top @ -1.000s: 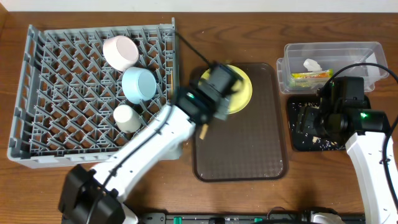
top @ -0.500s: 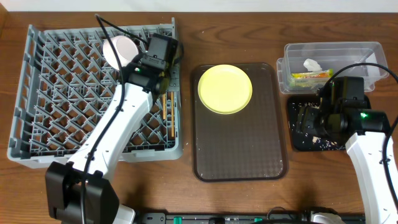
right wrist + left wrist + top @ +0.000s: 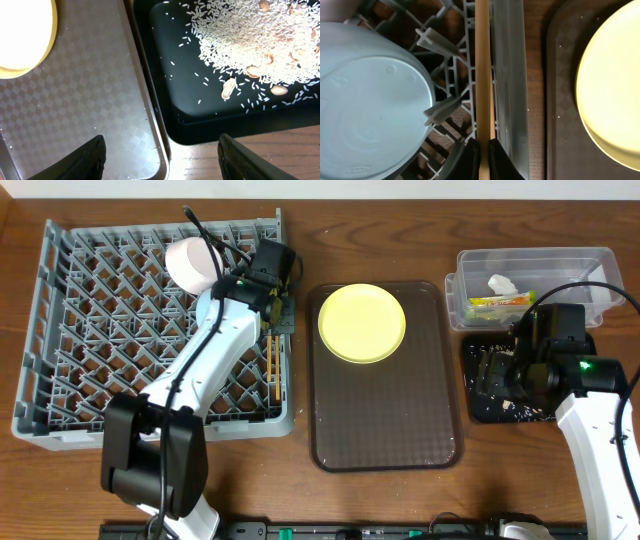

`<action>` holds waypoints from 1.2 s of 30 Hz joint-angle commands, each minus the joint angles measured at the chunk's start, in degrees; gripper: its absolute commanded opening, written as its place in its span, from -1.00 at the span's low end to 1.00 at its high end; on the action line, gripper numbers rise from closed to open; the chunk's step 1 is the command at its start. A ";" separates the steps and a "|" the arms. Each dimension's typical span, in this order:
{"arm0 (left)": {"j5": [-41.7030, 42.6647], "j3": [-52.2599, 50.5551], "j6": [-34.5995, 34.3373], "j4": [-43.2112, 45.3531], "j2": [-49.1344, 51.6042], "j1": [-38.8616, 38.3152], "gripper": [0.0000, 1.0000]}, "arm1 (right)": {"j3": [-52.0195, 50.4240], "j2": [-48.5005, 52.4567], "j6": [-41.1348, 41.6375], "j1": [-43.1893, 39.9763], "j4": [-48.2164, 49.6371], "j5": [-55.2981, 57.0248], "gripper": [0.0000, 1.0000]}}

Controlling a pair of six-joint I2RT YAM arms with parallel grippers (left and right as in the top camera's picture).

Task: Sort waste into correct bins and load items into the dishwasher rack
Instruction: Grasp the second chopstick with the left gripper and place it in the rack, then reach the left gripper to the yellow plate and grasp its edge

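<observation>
A lab mock-up of kitchen clean-up: robot arms (image 3: 215,365) over a wooden surface (image 3: 430,240), dishwasher rack (image 3: 30,380) at nine o'clock.

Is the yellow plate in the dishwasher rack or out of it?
Out: the yellow plate lies flat on the brown tray, beside the rack, not in it.

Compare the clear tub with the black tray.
The clear tub is see-through with tall walls; the black tray is opaque and shallow. The clear tub holds a tissue and wrapper; the black tray holds loose rice-like crumbs. Both are rectangular and sit right of the brown tray.
</observation>
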 commanded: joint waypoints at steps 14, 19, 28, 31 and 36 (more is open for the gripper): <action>1.05 0.11 1.18 0.48 -5.75 -0.22 -0.43 | 0.68 -0.76 -0.85 -0.04 0.04 0.17 0.40; 6.88 0.11 1.18 2.95 -8.02 -2.60 -0.41 | 0.68 -0.76 -0.85 -0.04 0.22 0.17 0.40; 7.43 0.11 7.13 10.62 -3.04 -14.43 -0.37 | 0.68 -0.76 -0.81 -0.04 0.02 0.11 0.42; 7.43 0.09 10.34 12.61 -0.26 -17.77 -0.37 | 0.68 -0.76 -0.81 -0.04 -0.09 0.13 0.43; 7.41 0.09 13.46 15.28 4.85 -21.88 -0.26 | 0.68 -0.76 -0.81 -0.04 -0.04 0.11 0.43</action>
